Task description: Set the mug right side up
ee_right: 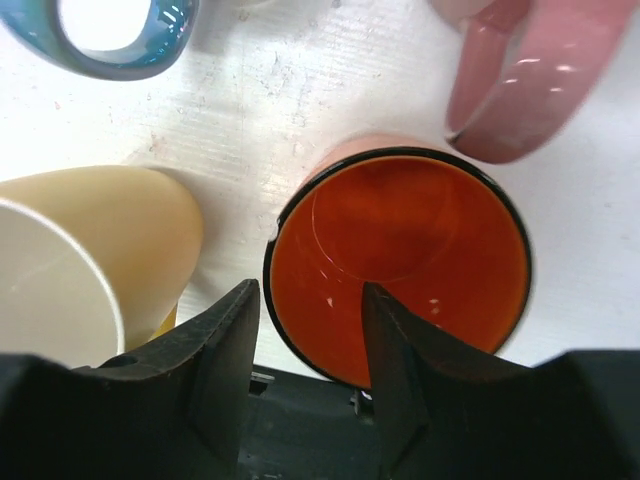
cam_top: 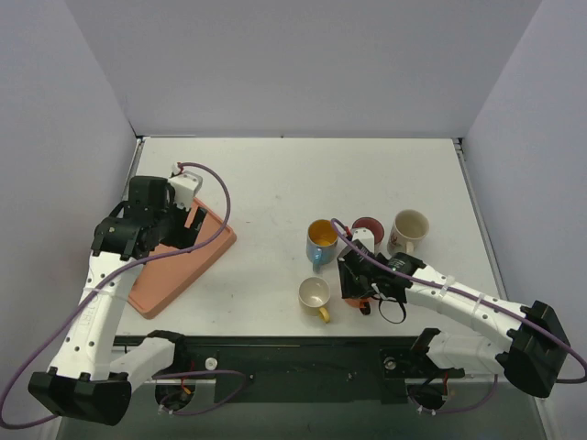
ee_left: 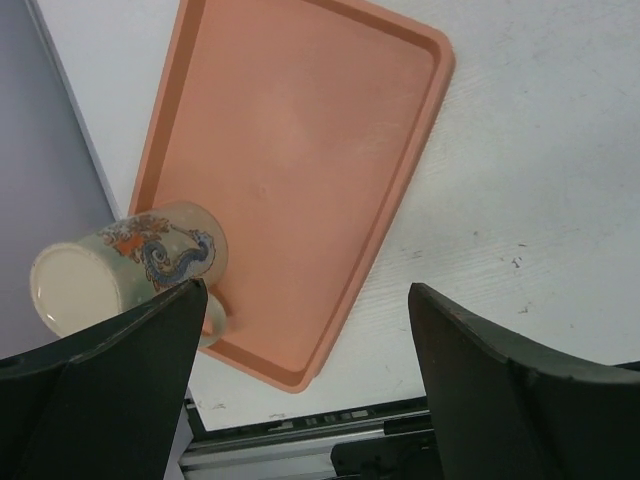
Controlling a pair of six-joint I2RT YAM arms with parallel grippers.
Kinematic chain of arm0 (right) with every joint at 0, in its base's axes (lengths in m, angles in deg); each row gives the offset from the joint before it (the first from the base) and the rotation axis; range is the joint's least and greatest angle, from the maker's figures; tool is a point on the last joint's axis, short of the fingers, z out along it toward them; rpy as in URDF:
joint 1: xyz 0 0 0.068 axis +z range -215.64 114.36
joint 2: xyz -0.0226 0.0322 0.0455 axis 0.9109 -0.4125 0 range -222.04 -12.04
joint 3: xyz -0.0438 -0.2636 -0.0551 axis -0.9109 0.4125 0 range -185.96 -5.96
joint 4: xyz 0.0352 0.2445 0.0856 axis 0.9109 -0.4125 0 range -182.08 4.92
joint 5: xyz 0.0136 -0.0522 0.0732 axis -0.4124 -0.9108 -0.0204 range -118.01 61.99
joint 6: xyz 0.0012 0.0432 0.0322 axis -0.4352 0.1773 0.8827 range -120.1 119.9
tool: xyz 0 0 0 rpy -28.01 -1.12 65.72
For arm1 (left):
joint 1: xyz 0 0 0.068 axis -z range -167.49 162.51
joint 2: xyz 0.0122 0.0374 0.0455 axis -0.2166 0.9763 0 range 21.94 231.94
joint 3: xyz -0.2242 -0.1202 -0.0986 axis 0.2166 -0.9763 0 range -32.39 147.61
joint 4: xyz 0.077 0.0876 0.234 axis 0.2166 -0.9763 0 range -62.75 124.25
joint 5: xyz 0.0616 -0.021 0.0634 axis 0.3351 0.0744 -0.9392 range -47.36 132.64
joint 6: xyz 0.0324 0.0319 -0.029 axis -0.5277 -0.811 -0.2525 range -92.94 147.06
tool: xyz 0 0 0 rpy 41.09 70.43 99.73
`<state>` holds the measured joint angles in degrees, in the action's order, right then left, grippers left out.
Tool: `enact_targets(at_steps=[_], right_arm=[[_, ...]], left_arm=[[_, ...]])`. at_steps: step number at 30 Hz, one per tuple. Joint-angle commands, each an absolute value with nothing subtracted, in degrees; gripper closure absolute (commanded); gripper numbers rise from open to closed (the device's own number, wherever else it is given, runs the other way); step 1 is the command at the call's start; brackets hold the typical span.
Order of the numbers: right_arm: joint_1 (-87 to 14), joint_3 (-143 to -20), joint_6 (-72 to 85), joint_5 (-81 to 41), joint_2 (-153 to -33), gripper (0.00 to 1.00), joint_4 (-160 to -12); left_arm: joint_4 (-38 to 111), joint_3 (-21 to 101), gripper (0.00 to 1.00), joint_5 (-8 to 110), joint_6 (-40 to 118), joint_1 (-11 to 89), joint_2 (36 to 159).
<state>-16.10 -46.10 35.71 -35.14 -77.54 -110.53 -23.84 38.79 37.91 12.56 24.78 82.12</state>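
The mug [ee_right: 400, 260], orange inside with a dark rim, stands mouth up on the table [cam_top: 275, 183] at its near right. It is in the cluster with the cream mug [ee_right: 80, 260], the blue mug [ee_right: 120, 30] and the pink mug [ee_right: 530, 70]. From my seat I judge the turning itself done: I look straight down into its bowl and it sits level. What is left, as I read it, is to lift the arm clear without knocking it.

The right gripper [ee_right: 310, 295] hangs over the mug's near edge with its fingers [ee_right: 230, 350] partly spread. One finger is outside the wall and the other is over the inside, so they straddle the rim. The gap between them is far wider than the wall, so I take it they are not pinching. I cannot tell whether either pad touches it.

The left gripper [ee_left: 305, 300] hovers over the orange tray [ee_left: 300, 150] on the far left, fingers spread wide and holding nothing. A dragon-printed mug [ee_left: 150, 260] sits at the tray's corner, apparently on its side. I cannot tell for sure.
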Motion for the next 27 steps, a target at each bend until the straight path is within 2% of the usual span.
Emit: enact_targets(at_steps=[1,6,10,15,19,21,22,27], right_arm=[[-15.7,-51.6,33.1,-40.0,-72.5,0.59,-117.4],[-14.9,-56.4,30.3,-43.2,-68.1,0.53,-120.6],[-14.5,-57.5,29.3,-43.7,-65.6,0.45,-120.8],[-13.7,-57.5,29.2,-43.9,-64.3,0.40,-119.4],[-12.9,-57.9,28.5,-44.3,-65.1,0.40,-119.3],[-12.6,-58.2,28.3,-44.5,-65.5,0.40,-119.4],[-12.4,-58.3,28.1,-44.9,-65.6,0.40,-119.2],[-11.6,-58.6,28.0,-46.4,-65.7,0.40,-119.1]], left_arm=[[-23.7,35.8,0.08,36.5,11.9,18.0,80.5],[-26.0,33.4,0.14,45.9,7.4,-0.4,79.7],[-23.8,27.8,0.13,46.9,2.6,-8.3,77.9],[-21.7,24.7,0.14,50.1,-0.7,-18.5,81.2],[-14.7,22.0,0.19,50.4,-1.2,-23.8,85.0],[-12.1,21.3,0.28,51.4,-0.7,-24.5,87.3],[-9.9,20.7,0.30,53.1,-0.4,-24.8,87.9],[-2.0,17.9,0.32,54.4,3.0,-24.8,90.7]])
